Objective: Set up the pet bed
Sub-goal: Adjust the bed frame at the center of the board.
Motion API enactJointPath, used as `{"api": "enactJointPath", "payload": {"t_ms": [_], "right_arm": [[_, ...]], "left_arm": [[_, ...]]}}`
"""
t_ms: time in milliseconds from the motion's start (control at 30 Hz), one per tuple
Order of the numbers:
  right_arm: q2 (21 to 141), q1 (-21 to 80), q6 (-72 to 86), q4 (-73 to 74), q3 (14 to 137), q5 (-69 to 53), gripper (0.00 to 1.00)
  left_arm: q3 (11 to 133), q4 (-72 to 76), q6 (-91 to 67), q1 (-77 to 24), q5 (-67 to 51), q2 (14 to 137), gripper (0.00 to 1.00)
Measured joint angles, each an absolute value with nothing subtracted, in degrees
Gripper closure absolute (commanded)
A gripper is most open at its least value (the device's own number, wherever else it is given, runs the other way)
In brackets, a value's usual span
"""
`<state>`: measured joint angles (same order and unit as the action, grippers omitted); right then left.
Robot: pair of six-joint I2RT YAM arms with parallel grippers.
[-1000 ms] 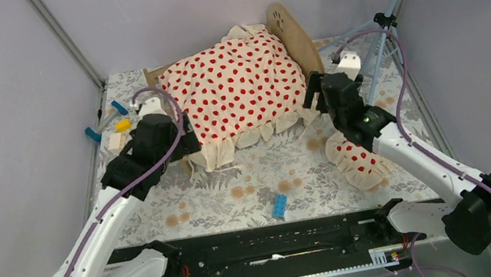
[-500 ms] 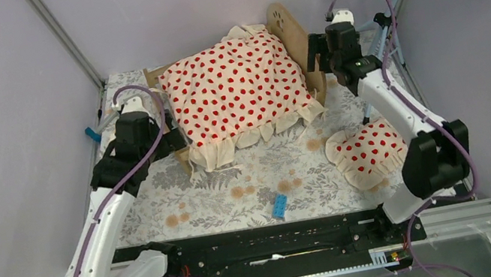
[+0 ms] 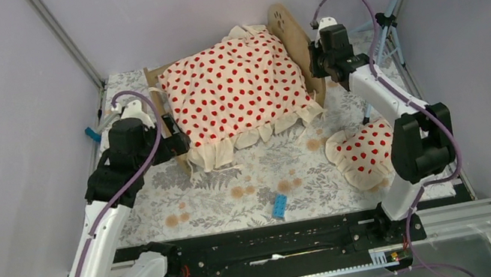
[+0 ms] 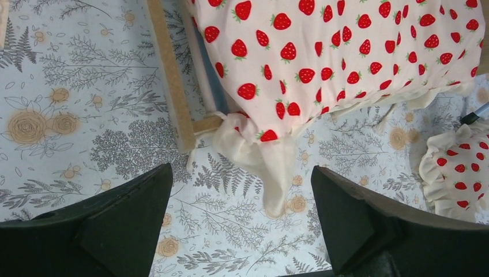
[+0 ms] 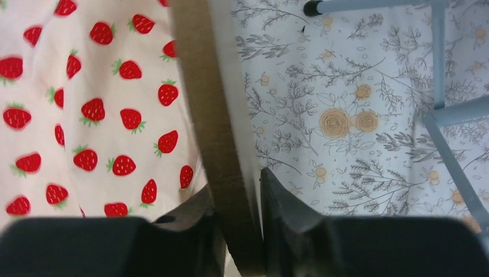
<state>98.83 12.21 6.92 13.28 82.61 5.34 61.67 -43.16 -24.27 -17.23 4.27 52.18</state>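
End board of pet bed [image 5: 204, 104] is clamped in right claw [image 5: 236, 190]; left claw [image 4: 241, 170] is held apart over tabletop [image 4: 86, 115] near blanket [image 4: 346, 57] hem.

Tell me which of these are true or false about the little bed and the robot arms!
1. The strawberry blanket covers the pet bed. True.
2. The right arm's fingers pinch the pet bed's wooden end board. True.
3. The left arm's fingers hold the blanket. False: they are open and hold nothing.
4. The pillow lies on the pet bed. False: the pillow lies on the table, right of the bed.
5. A blue block lies on the table. True.
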Motion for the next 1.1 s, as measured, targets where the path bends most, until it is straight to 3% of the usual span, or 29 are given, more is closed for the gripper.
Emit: {"api": "enactJointPath", "payload": {"t_ms": [133, 467, 533, 667, 900, 1100], "right_arm": [[93.69, 13.08, 1.54, 10.83, 76.2, 2.68, 0.91], [73.73, 24.08, 14.26, 14.5, 58.43, 19.27, 0.96], [71.35, 28.05, 18.06, 16.19, 56.88, 23.38, 0.89], [69.93, 38.41, 26.33, 18.92, 55.75, 33.1, 0.53], [71.99, 51.03, 37.15, 16.88, 58.76, 31.81, 0.16], [59.27, 51.22, 35.57, 21.85, 60.07, 36.07, 0.1]], "left_arm": [[61.78, -43.29, -23.83, -17.23, 4.14, 52.01, 0.01], [65.67, -44.29, -23.53, -17.21, 4.23, 54.0, 0.02], [66.57, -44.34, -23.53, -17.21, 3.75, 54.7, 0.01], [69.71, -44.38, -23.53, -17.28, 1.32, 58.24, 0.01], [75.88, -44.21, -22.9, -22.98, -0.34, 65.65, 0.01], [85.78, -43.88, -22.68, -34.48, 2.07, 75.31, 0.01]]}}
